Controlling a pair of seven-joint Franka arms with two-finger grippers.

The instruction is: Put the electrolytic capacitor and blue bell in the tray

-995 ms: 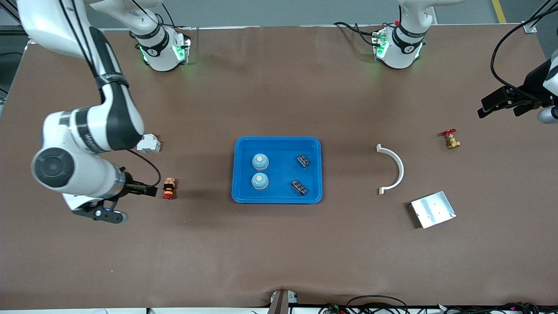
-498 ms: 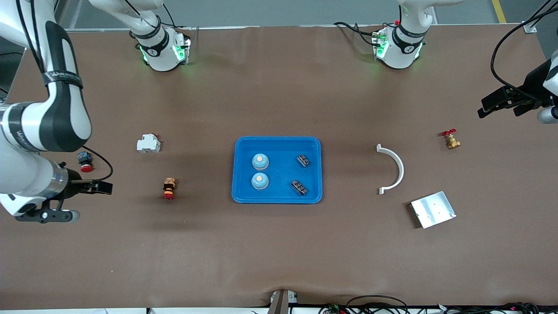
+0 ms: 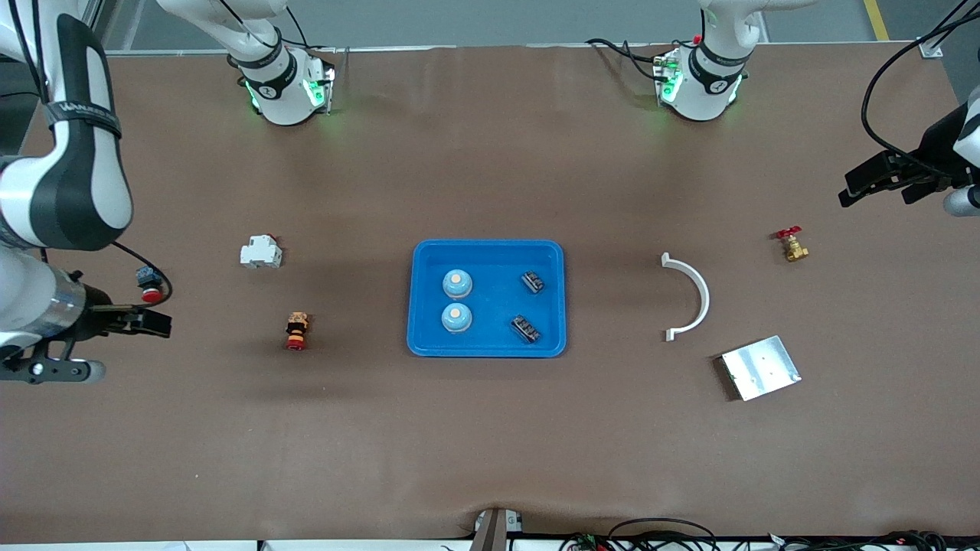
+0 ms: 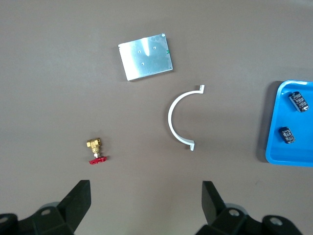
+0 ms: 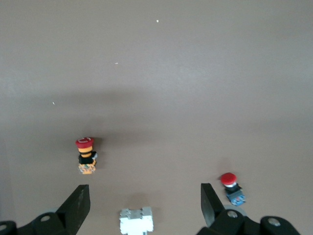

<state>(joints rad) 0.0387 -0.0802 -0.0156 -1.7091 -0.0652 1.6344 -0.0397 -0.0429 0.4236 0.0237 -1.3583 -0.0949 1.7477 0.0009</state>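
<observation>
The blue tray (image 3: 494,337) lies mid-table. In it are two blue bells (image 3: 457,284) (image 3: 456,317) and two dark electrolytic capacitors (image 3: 532,282) (image 3: 526,328). The left wrist view catches the tray's end (image 4: 281,112) with both capacitors (image 4: 298,101) (image 4: 287,134). My right gripper (image 3: 157,324) hangs open and empty over the table at the right arm's end, well apart from the tray. Its open fingers (image 5: 79,203) frame the white breaker block. My left gripper (image 3: 873,180) waits open and empty over the left arm's end, with wide-spread fingers (image 4: 210,198).
A white breaker block (image 3: 261,251), an orange red-capped button (image 3: 296,330) and a small red button (image 3: 150,285) lie toward the right arm's end. A white curved clamp (image 3: 689,297), a silver plate (image 3: 760,367) and a brass valve (image 3: 792,246) lie toward the left arm's end.
My right arm has drawn away from the orange button toward its end of the table, uncovering the small red button. The left arm and the tray's contents have not moved.
</observation>
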